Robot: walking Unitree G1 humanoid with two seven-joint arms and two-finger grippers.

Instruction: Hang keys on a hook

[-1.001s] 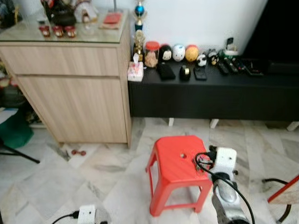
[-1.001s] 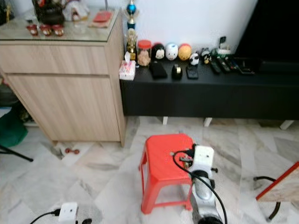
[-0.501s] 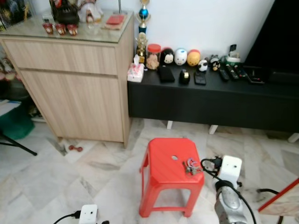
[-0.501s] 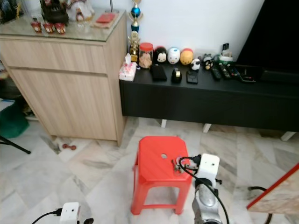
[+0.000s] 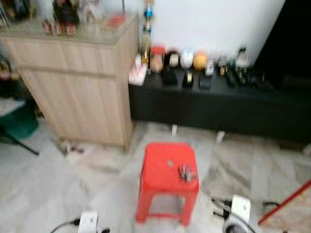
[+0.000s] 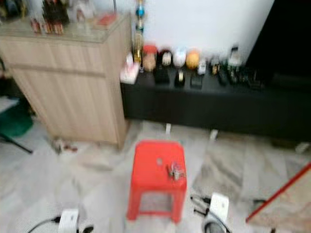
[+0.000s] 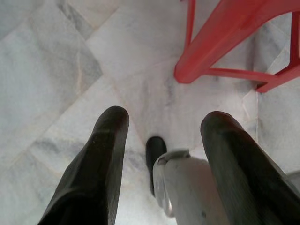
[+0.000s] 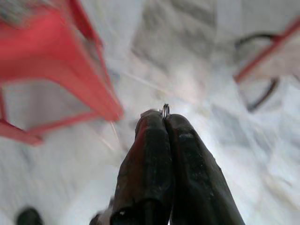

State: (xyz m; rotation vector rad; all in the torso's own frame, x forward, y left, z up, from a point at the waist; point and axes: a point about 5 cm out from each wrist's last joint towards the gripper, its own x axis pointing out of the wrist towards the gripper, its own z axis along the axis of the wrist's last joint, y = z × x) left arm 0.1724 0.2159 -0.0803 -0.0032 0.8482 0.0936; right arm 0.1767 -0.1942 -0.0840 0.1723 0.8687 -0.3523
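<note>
Right arm drops to lower right — keys point(image 5: 186, 172) on stool point(image 5: 165, 167), up-left of right claw point(image 8: 163, 123), nearer arm; fingers pinched, small ring between tips. Left claw point(image 7: 161, 124) spread, empty.

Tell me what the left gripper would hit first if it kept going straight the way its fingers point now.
Probably the marble floor. The left gripper is open and aims down at bare tiles, with nothing between its fingers. The red stool leg stands beyond and to one side, seemingly off that line, though depth is hard to judge.
</note>
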